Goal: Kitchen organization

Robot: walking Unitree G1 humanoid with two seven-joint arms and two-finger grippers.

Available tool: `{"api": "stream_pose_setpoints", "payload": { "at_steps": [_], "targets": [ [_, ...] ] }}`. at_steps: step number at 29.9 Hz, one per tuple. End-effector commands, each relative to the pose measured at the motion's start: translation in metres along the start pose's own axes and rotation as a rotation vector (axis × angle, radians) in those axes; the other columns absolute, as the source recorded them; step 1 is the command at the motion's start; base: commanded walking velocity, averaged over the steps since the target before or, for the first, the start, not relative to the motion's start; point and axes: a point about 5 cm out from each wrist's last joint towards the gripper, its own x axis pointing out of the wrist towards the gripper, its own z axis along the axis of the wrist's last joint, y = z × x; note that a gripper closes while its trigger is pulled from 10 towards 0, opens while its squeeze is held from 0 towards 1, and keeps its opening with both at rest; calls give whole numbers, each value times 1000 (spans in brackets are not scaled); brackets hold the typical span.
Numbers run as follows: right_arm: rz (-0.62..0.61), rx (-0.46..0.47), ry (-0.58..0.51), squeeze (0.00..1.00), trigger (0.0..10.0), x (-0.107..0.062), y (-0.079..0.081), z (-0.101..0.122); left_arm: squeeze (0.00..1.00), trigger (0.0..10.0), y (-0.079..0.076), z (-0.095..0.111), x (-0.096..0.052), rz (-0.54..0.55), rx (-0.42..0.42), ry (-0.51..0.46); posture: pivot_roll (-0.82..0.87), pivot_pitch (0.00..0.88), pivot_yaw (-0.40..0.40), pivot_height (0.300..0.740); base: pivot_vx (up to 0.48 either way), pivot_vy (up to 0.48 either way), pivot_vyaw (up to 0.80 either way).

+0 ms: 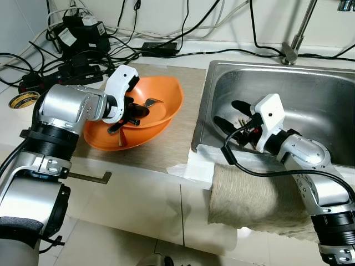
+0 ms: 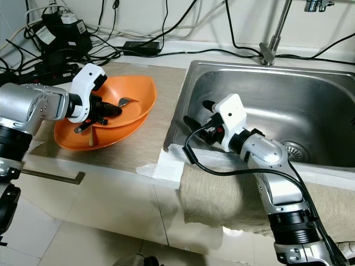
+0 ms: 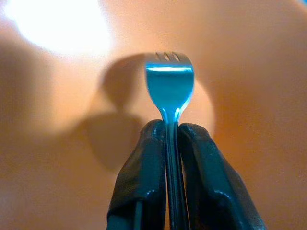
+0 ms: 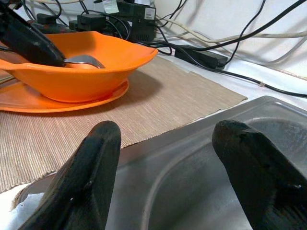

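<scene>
1. Left eye view. My left end effector [image 1: 135, 111] sits inside the orange bowl [image 1: 166, 94], fingers clamped on a fork [image 1: 151, 102]. The bowl rests on an orange plate [image 1: 111, 141], which sits on a woven mat [image 1: 186, 127] on the tabletop [image 1: 138, 199]. The fork's long axis runs from my fingers out toward the sink [image 1: 310, 94], head pointing that way. My left arm is the nearer one to the bowl.

2. Right eye view. My right end effector [image 2: 201, 113] hangs just inside the near left corner of the sink, over a cloth [image 2: 222, 199] draped on the front edge. Its fingers are spread wide and hold nothing. The bowl lies well off to its left.

3. Left wrist view. Both fingers [image 3: 144, 177] are closed tight on the fork's neck; the tines hang just above the bowl's orange floor and throw a shadow on it. Judgement: the fork is being picked up out of the bowl, so the next move is a lift, still holding it.

4. Right wrist view. Fingers apart, empty, over the sink rim, aimed across the mat at the bowl.
</scene>
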Motion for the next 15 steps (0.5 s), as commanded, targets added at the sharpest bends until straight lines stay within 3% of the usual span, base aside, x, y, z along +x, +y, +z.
{"api": "stream_pose_setpoints", "payload": {
  "at_steps": [1,6,15],
  "targets": [
    [12,2,-16,0,10000,-1,2,4,0,0,5,-1,-2,24,-21,-34,-25,0,90,740,0,0,0],
    [12,5,-11,0,10000,-1,1,4,0,0,7,9,-8,29,-39,-131,-23,0,84,740,0,0,0],
    [17,7,-8,0,10000,-1,1,4,0,0,4,18,-13,22,-57,-201,-22,0,80,740,0,0,0]
  ]
}}
